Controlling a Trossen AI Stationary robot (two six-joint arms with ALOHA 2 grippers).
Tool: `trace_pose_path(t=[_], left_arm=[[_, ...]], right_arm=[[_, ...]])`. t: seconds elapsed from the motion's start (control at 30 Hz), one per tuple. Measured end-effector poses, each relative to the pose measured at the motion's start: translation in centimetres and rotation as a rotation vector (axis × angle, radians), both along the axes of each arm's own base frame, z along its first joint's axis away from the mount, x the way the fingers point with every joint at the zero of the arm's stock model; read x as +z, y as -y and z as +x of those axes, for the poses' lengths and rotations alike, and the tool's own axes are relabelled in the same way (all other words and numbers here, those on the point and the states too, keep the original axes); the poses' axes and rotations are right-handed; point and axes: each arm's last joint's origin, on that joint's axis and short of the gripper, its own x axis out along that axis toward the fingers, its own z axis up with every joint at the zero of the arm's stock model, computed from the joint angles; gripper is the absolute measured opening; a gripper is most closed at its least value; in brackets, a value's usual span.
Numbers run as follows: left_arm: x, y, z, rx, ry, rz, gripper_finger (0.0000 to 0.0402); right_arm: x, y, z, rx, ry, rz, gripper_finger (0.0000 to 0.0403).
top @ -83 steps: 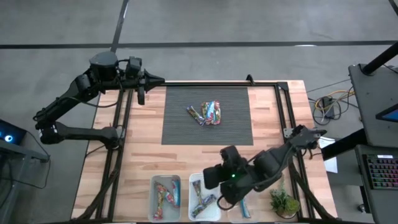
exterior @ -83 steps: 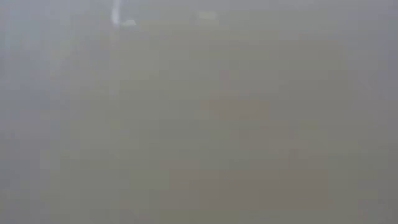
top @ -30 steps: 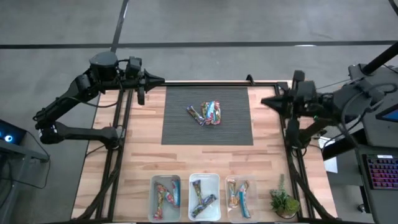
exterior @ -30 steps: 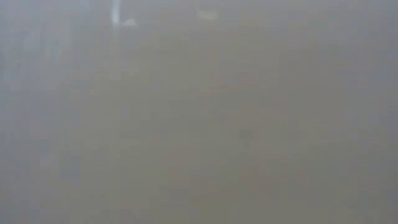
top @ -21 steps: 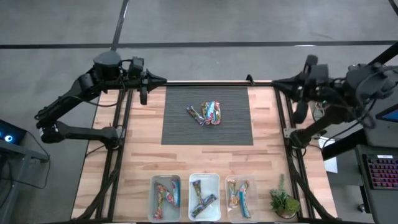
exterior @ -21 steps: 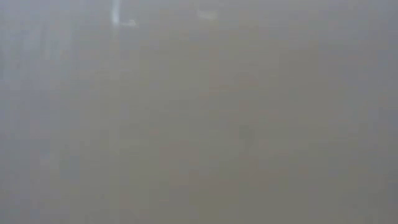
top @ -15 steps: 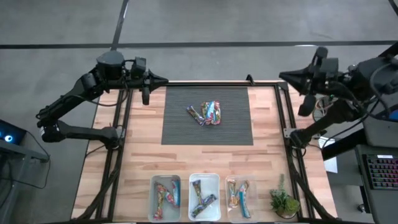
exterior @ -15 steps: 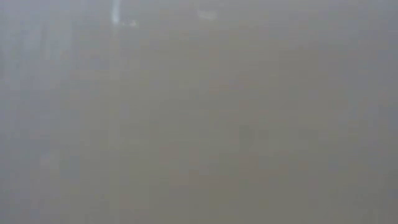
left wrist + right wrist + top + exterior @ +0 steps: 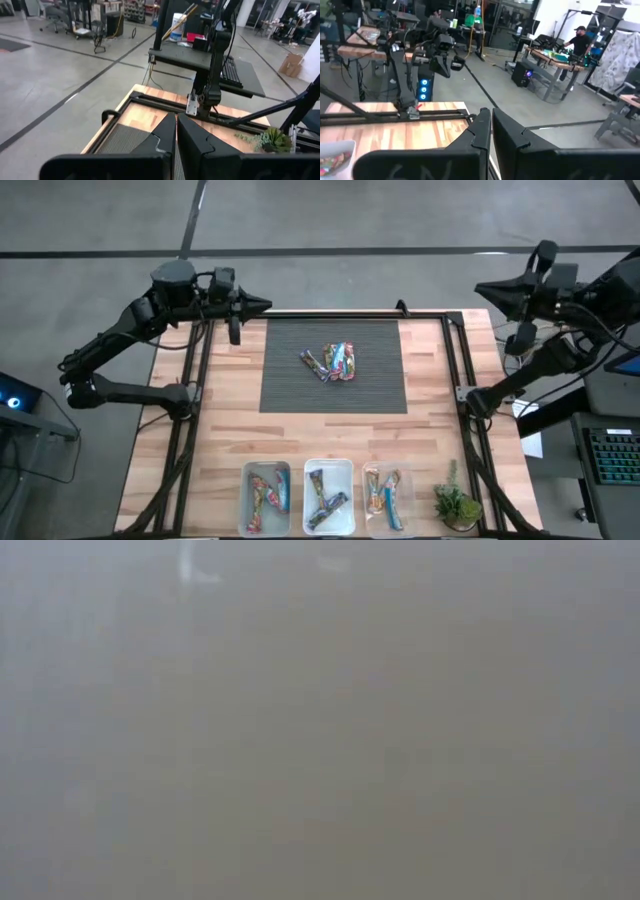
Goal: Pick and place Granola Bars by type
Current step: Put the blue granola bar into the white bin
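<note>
A small pile of Granola Bars [image 9: 335, 362] in shiny wrappers lies on the dark ribbed mat [image 9: 300, 385] at the middle of the table's far half. More bars lie in three clear bins [image 9: 267, 497] [image 9: 329, 497] [image 9: 387, 495] at the near edge. My left gripper [image 9: 266, 305] hovers shut and empty over the table's far left corner, its fingers [image 9: 167, 132] closed together. My right gripper [image 9: 480, 287] is shut and empty, raised beyond the far right corner; its fingers [image 9: 482, 125] point level. The low view shows only grey haze.
A small green plant [image 9: 457, 505] stands at the near right corner, beside the bins. Black frame rails [image 9: 455, 360] run along the table's left, right and far edges. A person [image 9: 580, 42] works at a bench far off in the room.
My right gripper has drawn back from over the bins toward the far right corner and out past the table's edge, rolling about its own axis as it went. It has stayed shut and empty. The bars have not moved.
</note>
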Motion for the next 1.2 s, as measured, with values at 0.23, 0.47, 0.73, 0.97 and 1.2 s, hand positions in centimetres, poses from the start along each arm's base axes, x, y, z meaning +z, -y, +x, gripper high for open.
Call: trace_pose_path(t=[0.23, 0.47, 0.73, 0.97, 1.2], left_arm=[[0.2, -0.1, 0.1, -0.001, 0.022, 0.012, 0.0], [0.6, -0.3, 0.5, -0.002, 0.065, 0.058, 0.0], [0.6, -0.6, 1.1, -0.004, 0.066, 0.082, 0.0], [0.5, -0.7, 1.2, -0.005, 0.062, 0.091, 0.0], [0.5, -0.7, 1.2, -0.005, 0.062, 0.09, 0.0]], right_arm=[[-0.3, 0.3, -1.0, 0.059, -0.03, -0.047, 0.0009], [-1.2, 0.5, -1.5, 0.055, -0.032, -0.024, 0.0009], [-2.9, -0.1, 0.1, 0.033, -0.023, 0.001, 0.0009], [-5.4, -1.0, 2.3, 0.009, -0.054, -0.014, 0.0009], [-8.7, -1.3, 3.1, 0.002, -0.042, 0.081, 0.0009]])
